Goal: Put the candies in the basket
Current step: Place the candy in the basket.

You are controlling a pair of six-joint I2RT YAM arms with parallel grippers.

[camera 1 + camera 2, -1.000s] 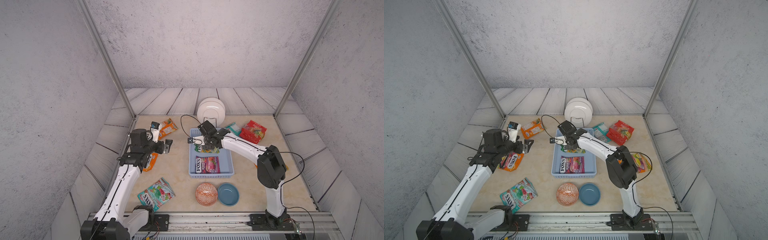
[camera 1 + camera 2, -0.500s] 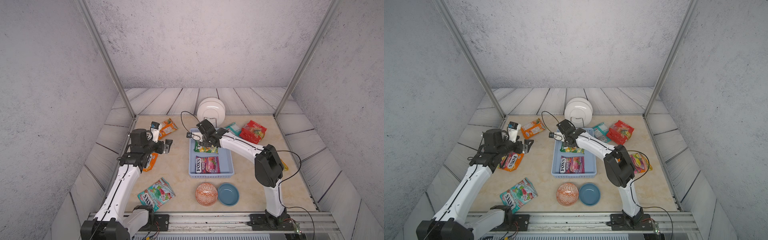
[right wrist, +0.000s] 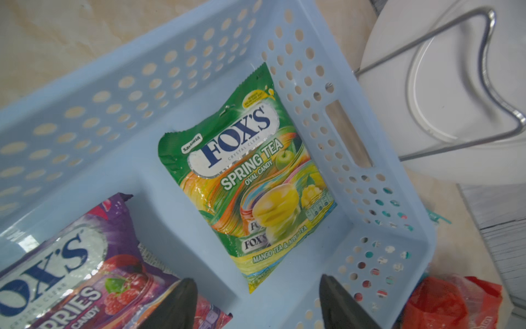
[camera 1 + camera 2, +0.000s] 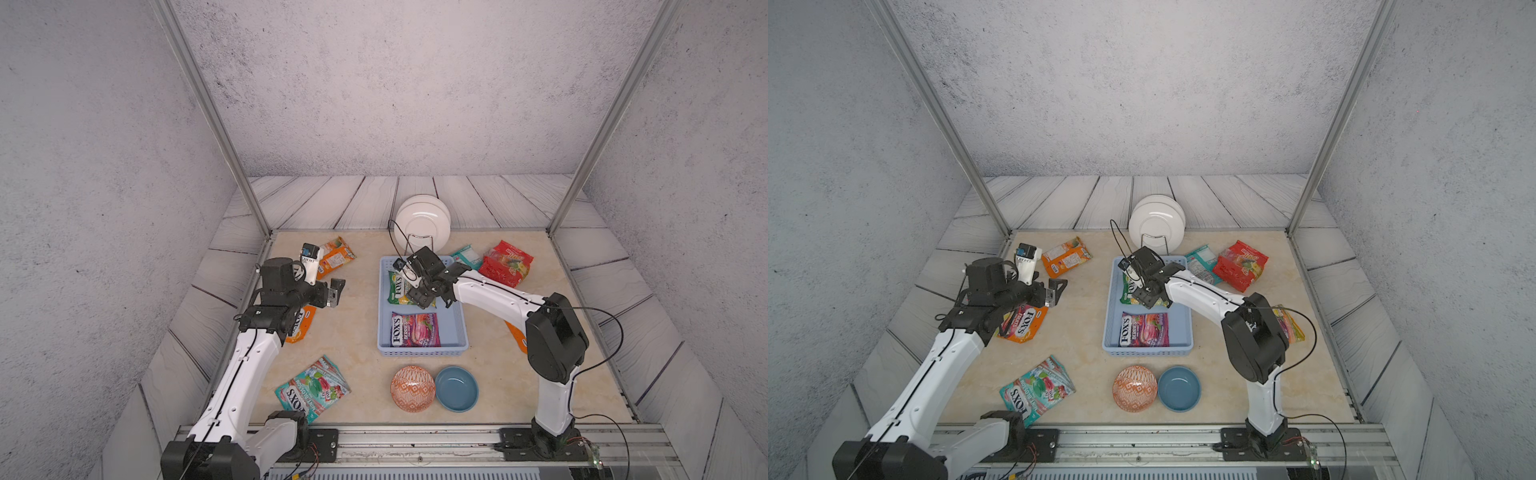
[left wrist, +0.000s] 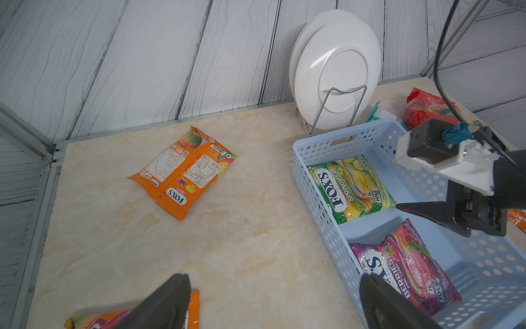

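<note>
Green Spring Tea bag (image 3: 244,176) lying flat in the far half of the basket (image 4: 422,352)

Its long axis runs across the basket, logo end toward the left arm's side, and the purple Berries bag (image 4: 415,330) lies the same way in the near half. Right hand (image 3: 256,280) hangs just over the green one, fingers apart, gripping nothing. Left hand (image 5: 273,282) is spread wide and empty above the table (image 4: 357,332), by an orange bag (image 4: 1023,324). White plates (image 4: 422,220) stand right behind the basket.

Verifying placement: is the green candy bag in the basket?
In: the green plastic candy bag lies flat inside the light blue perforated basket.
</note>
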